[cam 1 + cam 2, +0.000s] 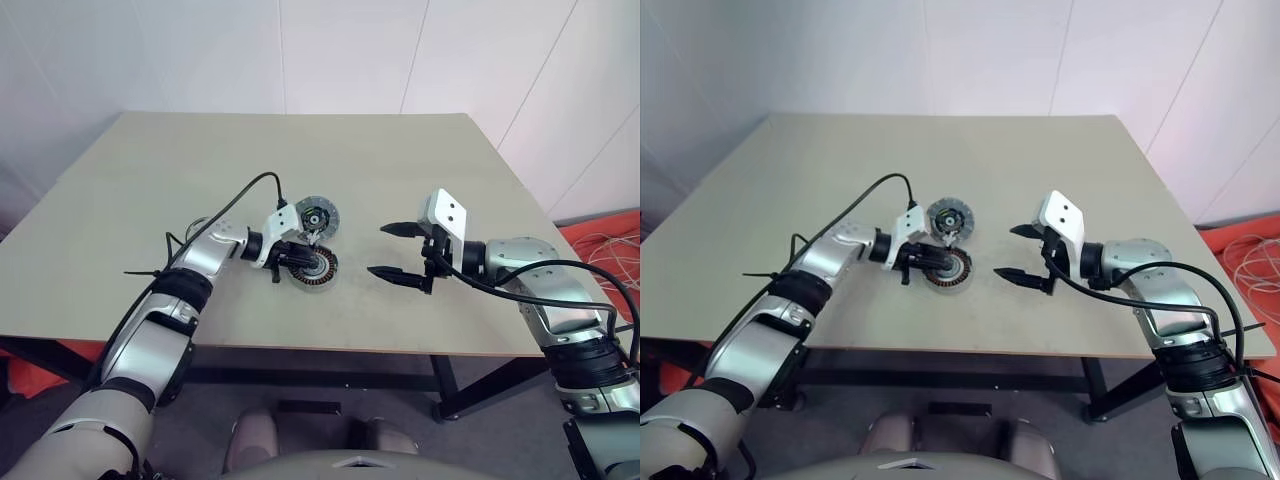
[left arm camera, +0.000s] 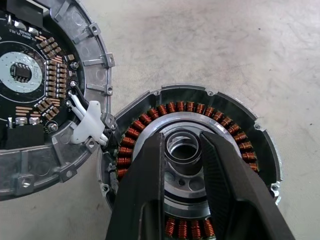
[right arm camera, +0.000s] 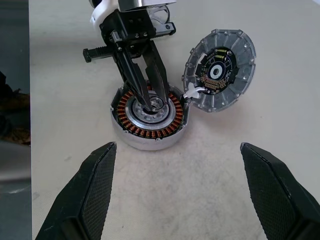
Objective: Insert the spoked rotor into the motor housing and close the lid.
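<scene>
Squat round metal motor housing [image 3: 150, 117]: set on beige table [image 1: 420, 160], copper windings exposed.
Pale-rimmed round lid [image 3: 220, 70]: laid open, touching housing rim.
Left gripper [image 3: 150, 102]: fingers narrowed about the silvery hub.
Right gripper [image 1: 395, 250]: spread wide, empty, well apart from the housing.

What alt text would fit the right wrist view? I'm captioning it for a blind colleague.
The left gripper reaches down into the silvery centre of the motor housing, a round cup ringed with copper windings on a pale table. The lid lies open beside it, touching its rim and showing a circuit board. The right gripper's black fingers stand wide apart in the foreground.
</scene>
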Action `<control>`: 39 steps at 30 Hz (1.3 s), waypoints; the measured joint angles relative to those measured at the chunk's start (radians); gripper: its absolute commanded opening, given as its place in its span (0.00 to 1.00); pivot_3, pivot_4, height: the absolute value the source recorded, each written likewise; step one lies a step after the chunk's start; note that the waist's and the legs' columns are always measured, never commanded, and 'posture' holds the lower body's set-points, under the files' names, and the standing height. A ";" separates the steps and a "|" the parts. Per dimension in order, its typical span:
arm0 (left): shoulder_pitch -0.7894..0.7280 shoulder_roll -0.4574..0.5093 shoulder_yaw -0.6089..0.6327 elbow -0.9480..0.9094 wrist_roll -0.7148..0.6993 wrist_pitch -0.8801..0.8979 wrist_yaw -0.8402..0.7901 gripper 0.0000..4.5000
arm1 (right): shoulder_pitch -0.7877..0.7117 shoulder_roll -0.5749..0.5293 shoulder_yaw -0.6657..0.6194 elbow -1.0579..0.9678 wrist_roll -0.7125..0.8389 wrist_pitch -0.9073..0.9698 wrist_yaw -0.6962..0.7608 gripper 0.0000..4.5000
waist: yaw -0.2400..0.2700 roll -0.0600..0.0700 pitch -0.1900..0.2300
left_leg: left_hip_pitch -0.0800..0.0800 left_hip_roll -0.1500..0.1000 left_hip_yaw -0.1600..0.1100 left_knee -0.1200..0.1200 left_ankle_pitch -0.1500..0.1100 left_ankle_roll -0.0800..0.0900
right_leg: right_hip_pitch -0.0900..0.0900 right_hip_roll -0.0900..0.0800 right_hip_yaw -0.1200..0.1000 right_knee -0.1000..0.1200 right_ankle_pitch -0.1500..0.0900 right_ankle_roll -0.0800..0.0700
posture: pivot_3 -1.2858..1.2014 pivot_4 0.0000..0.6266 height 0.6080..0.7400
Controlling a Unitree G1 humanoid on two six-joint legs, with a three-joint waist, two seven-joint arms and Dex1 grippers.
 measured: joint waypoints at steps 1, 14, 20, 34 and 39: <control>-0.003 -0.004 0.000 0.005 0.002 -0.003 0.000 0.16 | 0.000 0.000 0.000 0.000 0.000 0.000 0.000 1.00 | 0.000 0.000 0.000 | 0.000 0.000 0.000 0.000 0.000 0.000 | 0.000 0.000 0.000 0.000 0.000 0.000 | 0.52 0.00 1.00; -0.016 -0.017 0.007 0.036 0.016 0.014 -0.020 0.89 | 0.002 0.000 0.000 0.000 0.000 -0.001 -0.002 1.00 | 0.001 0.000 0.000 | 0.000 0.000 0.000 0.000 0.000 0.000 | 0.000 0.000 0.000 0.000 0.000 0.000 | 0.52 0.00 1.00; -0.025 -0.015 0.027 0.017 0.012 0.047 -0.022 0.99 | 0.002 0.000 0.000 0.000 0.000 -0.002 -0.002 1.00 | 0.002 0.000 0.000 | 0.000 0.000 0.000 0.000 0.000 0.000 | 0.000 0.000 0.000 0.000 0.000 0.000 | 0.52 0.00 1.00; 0.035 0.072 0.114 -0.385 -0.097 0.305 -0.007 1.00 | -0.032 0.056 0.075 0.001 -0.044 0.018 -0.044 0.96 | -0.011 0.000 0.000 | 0.000 0.000 0.001 -0.004 0.000 -0.001 | 0.000 0.000 0.000 0.001 0.000 0.000 | 0.52 0.00 1.00; 0.174 0.190 0.238 -0.519 -0.146 0.388 0.077 1.00 | -0.108 0.153 0.134 0.067 -0.127 0.055 -0.151 0.64 | -0.034 0.001 0.000 | 0.002 0.000 0.001 -0.011 0.003 -0.005 | -0.002 0.000 0.000 0.001 0.000 -0.001 | 0.52 0.00 1.00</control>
